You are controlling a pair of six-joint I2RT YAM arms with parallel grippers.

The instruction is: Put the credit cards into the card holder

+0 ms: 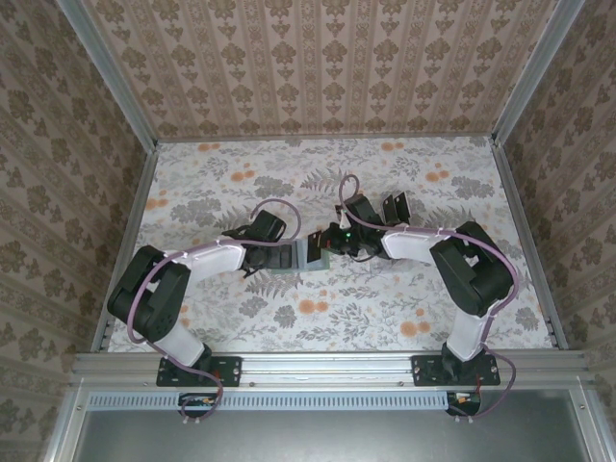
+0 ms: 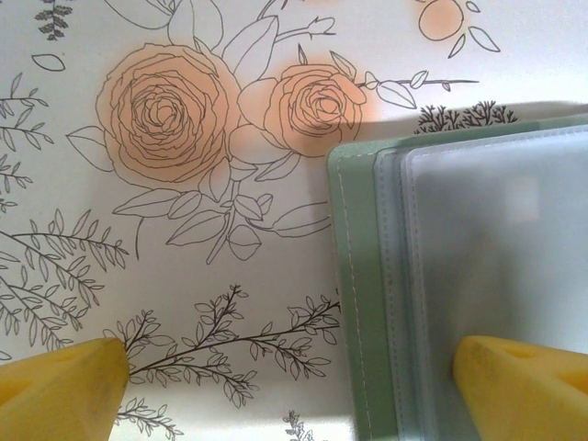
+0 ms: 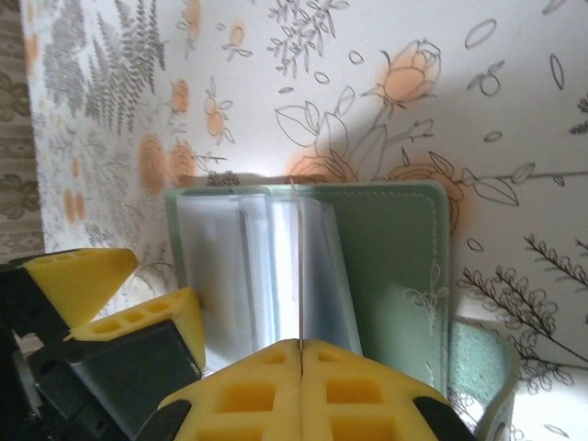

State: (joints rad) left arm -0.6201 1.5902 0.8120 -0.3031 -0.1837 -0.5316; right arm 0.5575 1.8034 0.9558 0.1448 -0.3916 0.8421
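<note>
Right wrist: card holder [image 3: 395,266], lying open; likely light, limp, with slick clear sleeves [image 3: 230,266]; best grasped at the green cover edge. Right gripper [image 3: 300,354] closed; left gripper [image 2: 292,381] spread wide.

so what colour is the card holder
The card holder is sage green with pale stitching, clearest in the right wrist view.

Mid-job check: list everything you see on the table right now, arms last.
sage-green rectangular card holder: one, green with clear plastic sleeves, lying open mid-table between the grippers.
small dark object: one, black, beyond the right arm; too small to identify.
floral-print table cover: one, white with orange flowers, across the tabletop.
patterned walls: beige, around the table.
left gripper: one, yellow fingertips, open, straddling the holder's edge.
right gripper: one, yellow fingertips, shut, apparently pinching a thin dark card.
</note>
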